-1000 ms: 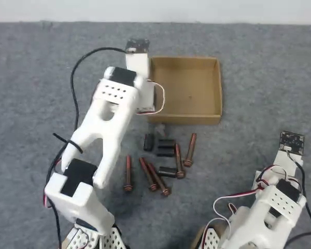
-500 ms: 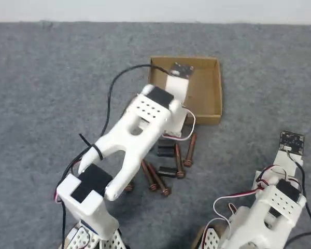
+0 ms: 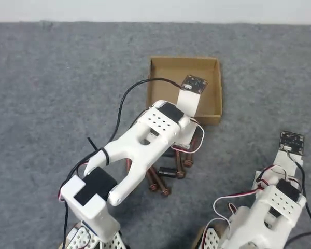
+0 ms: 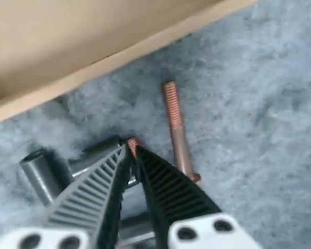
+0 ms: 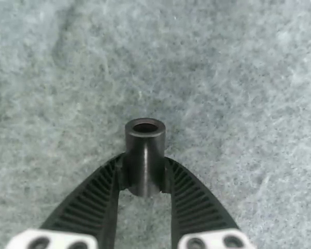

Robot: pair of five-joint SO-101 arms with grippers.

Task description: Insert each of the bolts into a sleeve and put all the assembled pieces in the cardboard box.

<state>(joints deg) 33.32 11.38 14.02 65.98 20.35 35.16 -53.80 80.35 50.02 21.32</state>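
**Right hand** [image 5: 145, 167]: closed on a dark sleeve [image 5: 144, 148], held over the grey counter [image 5: 238, 78]. The sleeve's long axis runs outward along the fingers, with the open bore at the far end.

**Left hand** [image 4: 131, 151]: fingers are drawn nearly together and nothing is clearly held. It is poised over the loose pile.

**Bolt** [image 4: 175, 129], just beside the left hand: laid flat, threaded end towards the cardboard box [image 3: 184, 59], head away.

**Another sleeve** [image 4: 39, 174] and **other bolts** [image 3: 160, 187]: loose on the counter.

**Progress:** no bolt is seen sleeved and nothing is seen boxed, so the task is judged barely begun.
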